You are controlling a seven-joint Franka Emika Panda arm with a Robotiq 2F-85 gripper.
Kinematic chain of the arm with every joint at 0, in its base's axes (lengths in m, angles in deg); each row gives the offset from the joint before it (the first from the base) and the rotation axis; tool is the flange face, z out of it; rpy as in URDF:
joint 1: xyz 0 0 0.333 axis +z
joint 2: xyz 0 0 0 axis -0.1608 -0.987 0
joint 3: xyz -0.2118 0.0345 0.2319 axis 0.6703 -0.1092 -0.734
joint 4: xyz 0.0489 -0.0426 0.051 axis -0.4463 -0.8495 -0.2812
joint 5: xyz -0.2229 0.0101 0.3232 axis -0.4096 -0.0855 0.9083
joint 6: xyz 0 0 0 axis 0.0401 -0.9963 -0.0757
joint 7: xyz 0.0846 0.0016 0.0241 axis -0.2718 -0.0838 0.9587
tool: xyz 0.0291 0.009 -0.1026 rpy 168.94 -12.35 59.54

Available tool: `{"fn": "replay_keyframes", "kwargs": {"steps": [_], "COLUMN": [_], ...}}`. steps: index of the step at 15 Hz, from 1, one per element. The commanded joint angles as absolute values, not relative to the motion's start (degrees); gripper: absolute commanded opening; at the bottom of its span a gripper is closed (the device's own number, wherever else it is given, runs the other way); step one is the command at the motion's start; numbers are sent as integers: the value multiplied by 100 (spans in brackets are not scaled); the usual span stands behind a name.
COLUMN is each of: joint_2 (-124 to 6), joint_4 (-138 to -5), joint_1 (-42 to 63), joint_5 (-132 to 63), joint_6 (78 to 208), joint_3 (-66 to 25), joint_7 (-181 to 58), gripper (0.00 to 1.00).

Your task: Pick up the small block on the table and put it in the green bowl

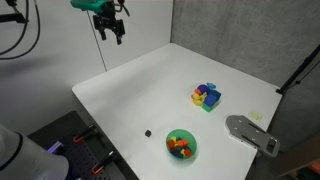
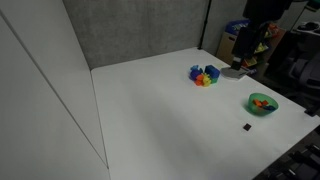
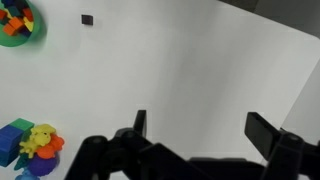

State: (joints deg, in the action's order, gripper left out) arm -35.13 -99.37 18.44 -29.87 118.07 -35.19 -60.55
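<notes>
The small block (image 1: 147,132) is a tiny dark cube on the white table near its front edge, left of the green bowl (image 1: 181,145). In both exterior views the bowl (image 2: 262,103) holds orange and red pieces, with the block (image 2: 246,127) close by. In the wrist view the block (image 3: 87,19) lies at the top left beside the bowl (image 3: 20,22). My gripper (image 1: 109,27) hangs high above the table's left part, far from the block. Its fingers (image 3: 200,135) are spread wide and empty.
A cluster of yellow, blue and purple blocks (image 1: 207,96) sits toward the table's far side, and shows in the wrist view (image 3: 28,145). A flat grey metal plate (image 1: 251,133) lies at the table's edge. A grey wall stands behind the table (image 1: 150,90).
</notes>
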Motion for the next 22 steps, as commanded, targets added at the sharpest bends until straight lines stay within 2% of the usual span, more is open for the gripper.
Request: {"fn": "replay_keyframes", "kwargs": {"steps": [1, 12, 22], "joint_2": [-3588, -4710, -6647], "joint_4": [-10425, -11954, -12084], "joint_1": [1714, 1157, 1145], "joint_5": [-3159, -3992, -4579], "joint_6": [12466, 15208, 17381], "joint_3": [-3360, -2705, -1803], "joint_7": [-5998, -6030, -6141], "gripper": [100, 100, 100]}}
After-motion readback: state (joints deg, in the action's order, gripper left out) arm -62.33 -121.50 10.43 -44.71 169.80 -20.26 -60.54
